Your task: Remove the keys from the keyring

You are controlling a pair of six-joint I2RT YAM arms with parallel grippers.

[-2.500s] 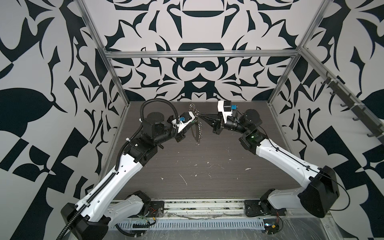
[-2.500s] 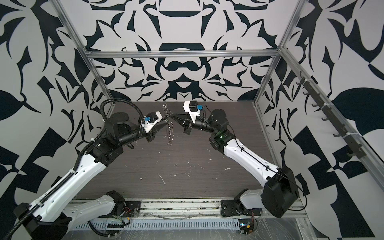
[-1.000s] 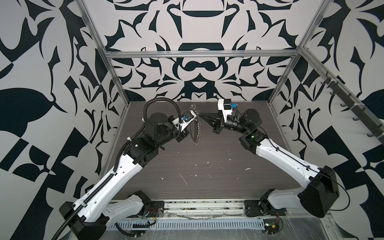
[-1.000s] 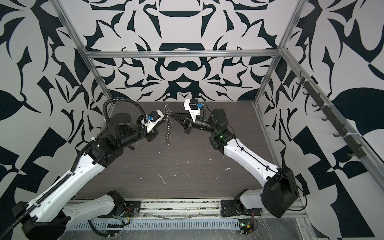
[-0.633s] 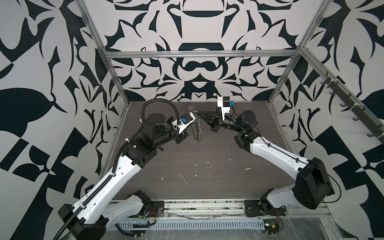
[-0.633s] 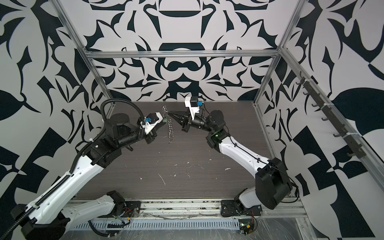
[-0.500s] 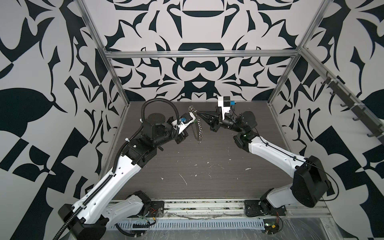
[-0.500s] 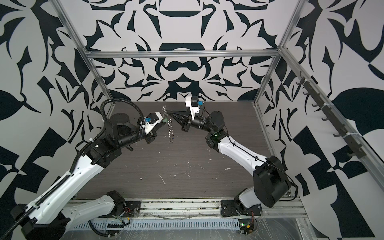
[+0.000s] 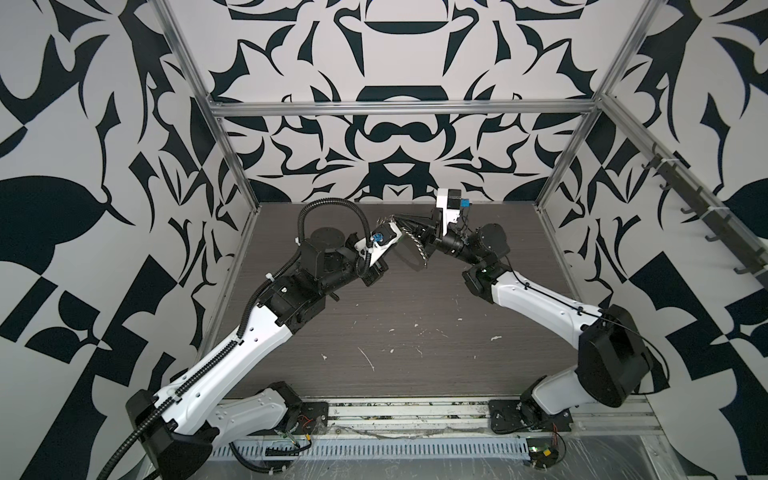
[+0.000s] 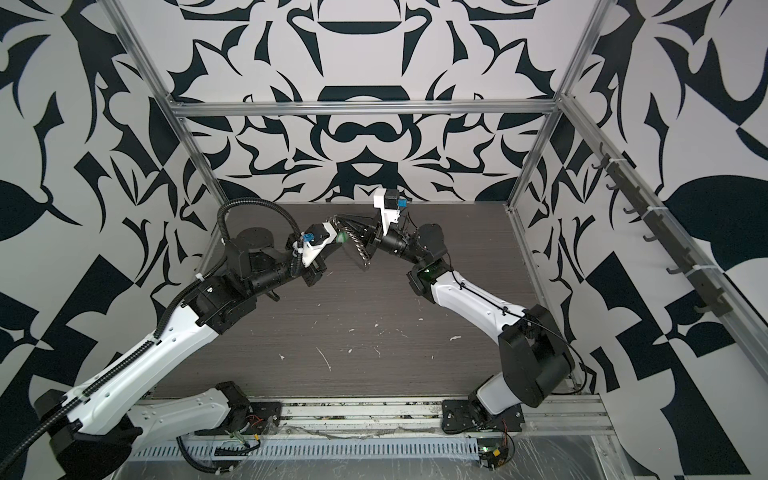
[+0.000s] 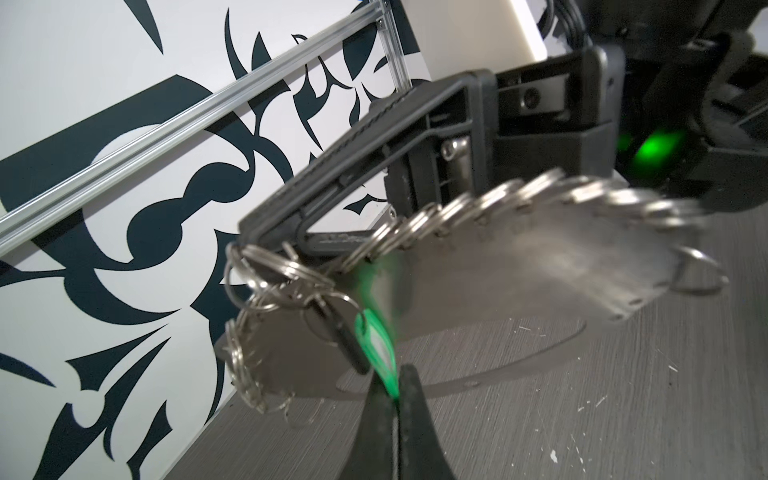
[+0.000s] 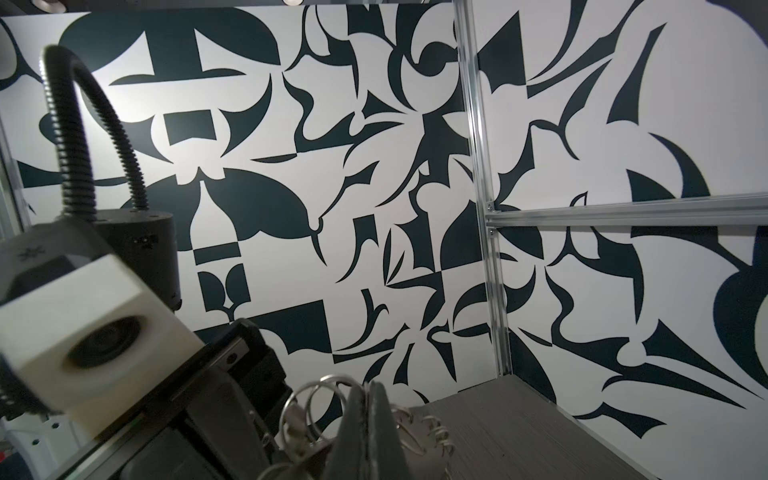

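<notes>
Folded further inward than before, the right gripper [image 12: 368, 399] pinches the keyring [image 11: 478, 208] while the left gripper [image 11: 397, 395] clamps the keys [image 11: 370, 345], apparently still attached.

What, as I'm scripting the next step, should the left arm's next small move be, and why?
Probably ease the left gripper slightly away from the right gripper. It is shut on the green tag, whose dark key hangs linked to the keyring that the right gripper clamps in mid-air; a gentle pull would tension that link for working it off.
</notes>
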